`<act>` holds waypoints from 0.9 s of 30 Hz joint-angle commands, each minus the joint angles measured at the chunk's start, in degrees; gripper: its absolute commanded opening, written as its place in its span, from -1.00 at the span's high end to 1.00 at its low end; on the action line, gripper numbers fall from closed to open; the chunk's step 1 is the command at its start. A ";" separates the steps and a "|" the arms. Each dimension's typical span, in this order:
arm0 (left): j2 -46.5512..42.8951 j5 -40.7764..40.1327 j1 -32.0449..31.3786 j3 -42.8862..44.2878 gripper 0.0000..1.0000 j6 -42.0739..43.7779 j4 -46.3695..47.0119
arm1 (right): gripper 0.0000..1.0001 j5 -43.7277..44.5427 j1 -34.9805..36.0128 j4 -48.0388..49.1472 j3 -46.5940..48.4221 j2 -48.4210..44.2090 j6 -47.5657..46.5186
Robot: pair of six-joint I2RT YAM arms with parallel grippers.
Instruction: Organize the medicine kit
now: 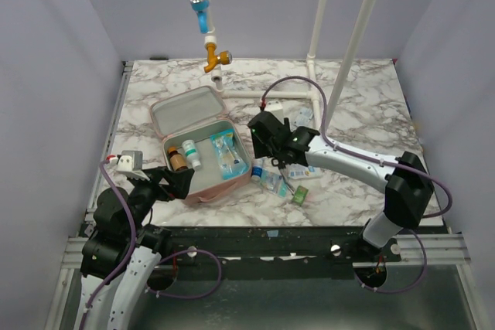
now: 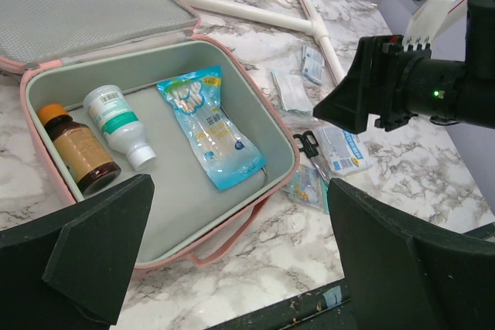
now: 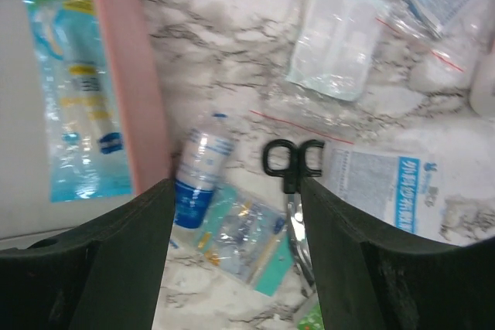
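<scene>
The pink medicine kit (image 1: 203, 191) lies open on the marble table, with its lid laid back at the far left. Its grey tray (image 2: 178, 199) holds a brown bottle (image 2: 77, 148), a white bottle (image 2: 120, 125) and a blue packet (image 2: 213, 133). My left gripper (image 2: 240, 229) is open and empty over the kit's near edge. My right gripper (image 3: 236, 222) is open and empty, hovering above a small blue-capped bottle (image 3: 197, 168), black-handled scissors (image 3: 292, 171) and a teal packet (image 3: 247, 241), just right of the kit's rim (image 3: 124, 75).
More packets lie right of the kit: a clear gauze packet (image 3: 336, 40), a white-and-blue packet (image 3: 387, 187) and a green packet (image 1: 300, 195). A white pipe frame (image 1: 309, 90) with upright posts stands at the back. Blue and orange fittings (image 1: 203, 5) hang above.
</scene>
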 commanded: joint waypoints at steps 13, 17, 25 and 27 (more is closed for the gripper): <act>0.66 0.17 -0.17 -0.49 -0.97 0.14 0.44 | -0.44 -2.75 -14.22 4.14 -20.12 -7.01 5.56; 0.53 0.17 -0.23 -0.36 -0.97 0.14 0.35 | -0.44 -5.81 -16.37 6.90 -22.67 -5.74 6.41; 0.35 0.17 -0.17 -0.48 -0.97 0.14 0.38 | -0.43 -7.37 -17.42 10.25 -25.94 -2.29 8.19; 0.37 0.17 -0.17 -0.49 -0.97 0.14 0.36 | -0.40 -7.72 -17.67 11.10 -27.12 -1.85 8.70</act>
